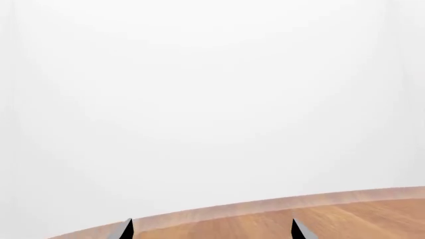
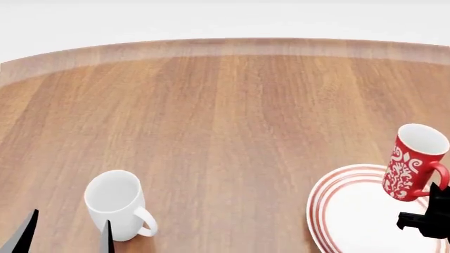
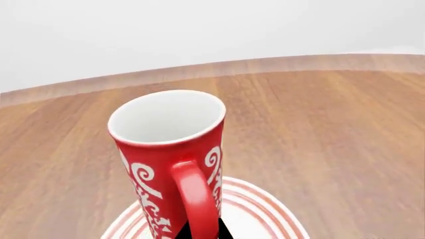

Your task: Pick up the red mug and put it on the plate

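Clamping red handle, right jaws [image 2: 430, 211] holding red mug [image 2: 413, 163] tilted, raised over far rim of plate [image 2: 344, 211], base not yet seated; left jaws [image 2: 67, 232] apart, idle near white mug [image 2: 116, 205] on table [image 2: 225, 116]

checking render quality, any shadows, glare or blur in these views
Head view: evenly lit, sharp, no cast shadows under the white mug or red mug. Right wrist view: the plate is slightly soft. Left wrist view: mostly blank white above the table edge.
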You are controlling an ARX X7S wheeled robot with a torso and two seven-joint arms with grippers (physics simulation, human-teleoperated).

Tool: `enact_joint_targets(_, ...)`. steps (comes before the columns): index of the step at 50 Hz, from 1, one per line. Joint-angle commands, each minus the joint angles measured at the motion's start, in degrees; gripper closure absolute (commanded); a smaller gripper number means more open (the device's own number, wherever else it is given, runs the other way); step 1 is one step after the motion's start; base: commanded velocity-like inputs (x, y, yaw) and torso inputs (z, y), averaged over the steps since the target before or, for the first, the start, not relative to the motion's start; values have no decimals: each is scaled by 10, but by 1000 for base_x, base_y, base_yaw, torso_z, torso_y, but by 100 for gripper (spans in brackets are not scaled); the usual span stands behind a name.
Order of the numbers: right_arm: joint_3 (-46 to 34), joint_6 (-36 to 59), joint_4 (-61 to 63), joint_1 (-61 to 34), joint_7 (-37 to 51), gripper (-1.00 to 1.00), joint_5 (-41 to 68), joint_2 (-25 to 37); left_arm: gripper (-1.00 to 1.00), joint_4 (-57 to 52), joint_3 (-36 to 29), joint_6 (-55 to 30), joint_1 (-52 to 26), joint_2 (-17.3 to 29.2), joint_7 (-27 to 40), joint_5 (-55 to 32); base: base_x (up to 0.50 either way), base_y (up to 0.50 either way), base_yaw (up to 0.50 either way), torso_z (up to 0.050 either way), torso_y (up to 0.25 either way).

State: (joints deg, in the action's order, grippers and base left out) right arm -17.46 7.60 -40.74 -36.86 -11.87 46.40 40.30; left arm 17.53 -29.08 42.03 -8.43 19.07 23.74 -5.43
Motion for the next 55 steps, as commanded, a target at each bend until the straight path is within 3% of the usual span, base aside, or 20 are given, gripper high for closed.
enact_joint_targets(1,6,-28,6,3,0,100,-13,-2,-100,3,-1,5,-1,0,0,-1,0,0,0,0,-113)
enact_joint_targets(13,11,-80,9,11,-2,100,-30,-6,-100,3,-2,6,-1,0,1,-1,0,0,0,0,-112)
enact_joint_targets(55,13,-84,-11,10,-11,100,-30,-15,-100,5,-4,11,-3,1,4,-2,0,0,0,0,-103)
